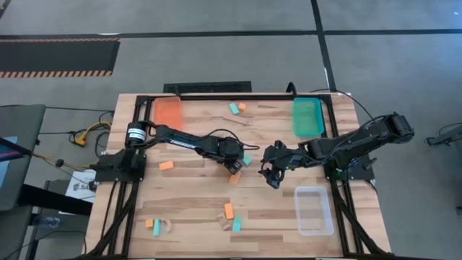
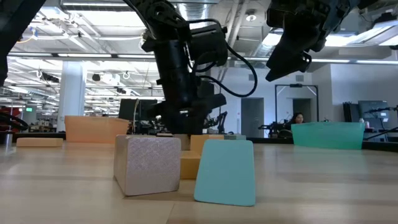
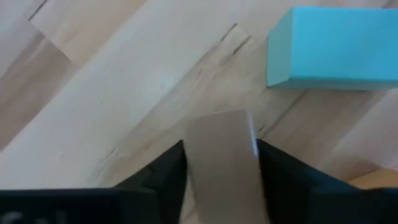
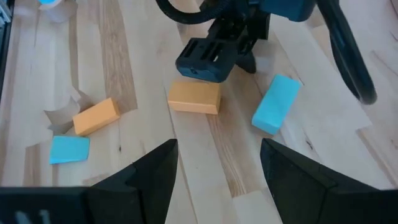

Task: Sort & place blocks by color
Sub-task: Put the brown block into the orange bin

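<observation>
Between the fingers (image 3: 283, 180) of the left gripper (image 3: 221, 165), low at mid-table, sits a pale wood block (image 3: 221, 168), the jaws closing in on its sides but not clearly clamped. The risk I see: a shallow or skewed pinch lets it twist out on the lift, or nudges the orange block (image 4: 194, 98) just beside it. A light blue block (image 3: 336, 46) lies a little farther off; the right gripper (image 4: 217, 165) hovers beyond, empty and open

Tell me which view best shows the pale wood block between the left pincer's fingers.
Left wrist view: the pale wood block fills the gap between the left pincer's fingers. High and right wrist views hide it under the pincer; the low view cannot settle it.
</observation>
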Controlling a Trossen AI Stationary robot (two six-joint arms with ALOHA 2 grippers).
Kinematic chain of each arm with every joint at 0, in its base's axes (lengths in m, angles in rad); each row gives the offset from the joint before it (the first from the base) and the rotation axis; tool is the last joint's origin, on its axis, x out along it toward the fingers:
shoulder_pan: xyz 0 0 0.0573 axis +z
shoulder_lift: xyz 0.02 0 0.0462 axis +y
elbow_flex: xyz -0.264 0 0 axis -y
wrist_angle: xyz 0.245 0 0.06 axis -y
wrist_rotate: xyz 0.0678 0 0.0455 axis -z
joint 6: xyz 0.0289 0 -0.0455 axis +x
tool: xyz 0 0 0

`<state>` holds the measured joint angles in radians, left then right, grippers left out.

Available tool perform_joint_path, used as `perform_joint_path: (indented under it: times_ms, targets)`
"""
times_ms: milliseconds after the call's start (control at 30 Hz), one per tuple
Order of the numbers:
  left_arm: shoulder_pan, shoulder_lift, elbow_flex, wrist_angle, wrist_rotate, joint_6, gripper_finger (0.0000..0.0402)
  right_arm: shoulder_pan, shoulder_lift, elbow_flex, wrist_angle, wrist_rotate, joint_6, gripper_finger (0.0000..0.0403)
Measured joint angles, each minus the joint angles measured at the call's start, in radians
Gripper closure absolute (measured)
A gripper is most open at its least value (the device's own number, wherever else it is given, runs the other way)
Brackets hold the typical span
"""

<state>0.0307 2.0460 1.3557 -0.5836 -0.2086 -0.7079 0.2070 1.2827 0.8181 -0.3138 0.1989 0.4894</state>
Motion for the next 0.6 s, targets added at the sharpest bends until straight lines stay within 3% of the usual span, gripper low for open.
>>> perform_joint_path:
  times_ms: [100,267,600]
  targets:
    - [0.010,-0.012,0.000,-0.014,0.019,0.028,0.0302,0.000,0.000,0.000,0.000,0.000,0.000,0.0147]
    - [0.040,-0.108,-0.004,-0.123,0.016,0.088,0.0301,0.000,0.000,0.000,0.000,0.001,0.000,0.0147]
    - [0.214,-0.444,-0.017,-0.359,-0.129,0.234,0.0301,-0.027,0.000,0.000,0.045,0.004,0.001,0.0148]
